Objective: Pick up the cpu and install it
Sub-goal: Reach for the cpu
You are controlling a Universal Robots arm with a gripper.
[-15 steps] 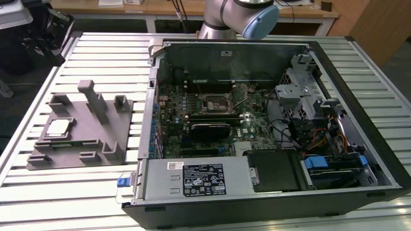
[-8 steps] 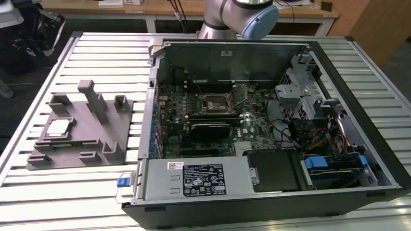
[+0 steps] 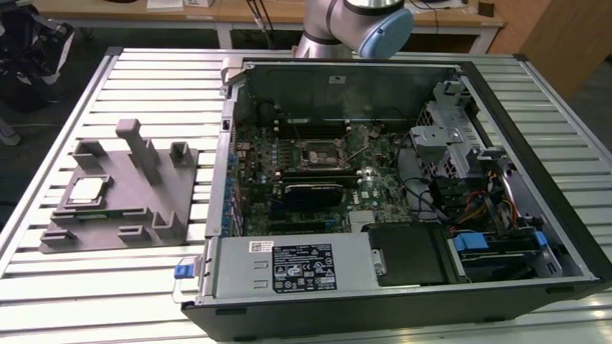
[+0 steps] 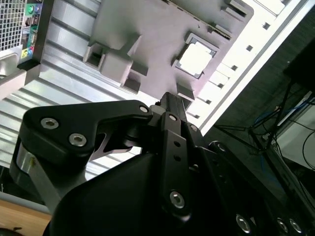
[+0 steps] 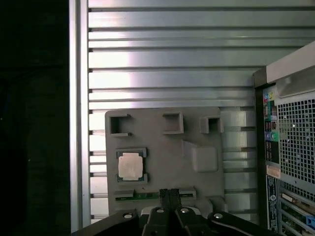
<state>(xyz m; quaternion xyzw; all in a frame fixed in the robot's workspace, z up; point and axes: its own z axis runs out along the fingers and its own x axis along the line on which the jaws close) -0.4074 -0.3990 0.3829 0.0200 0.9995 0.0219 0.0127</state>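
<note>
cpu (image 3: 86, 190), flat in grey tray (image 3: 120, 215) recess

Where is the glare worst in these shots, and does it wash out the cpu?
Second wrist view: the cpu is blown out near white, like the table slats beside the grey tray. First wrist view: bright patches cross the slats, but the cpu keeps its silver tone. Exterior view: even light, only soft sheen on the slats.
</note>
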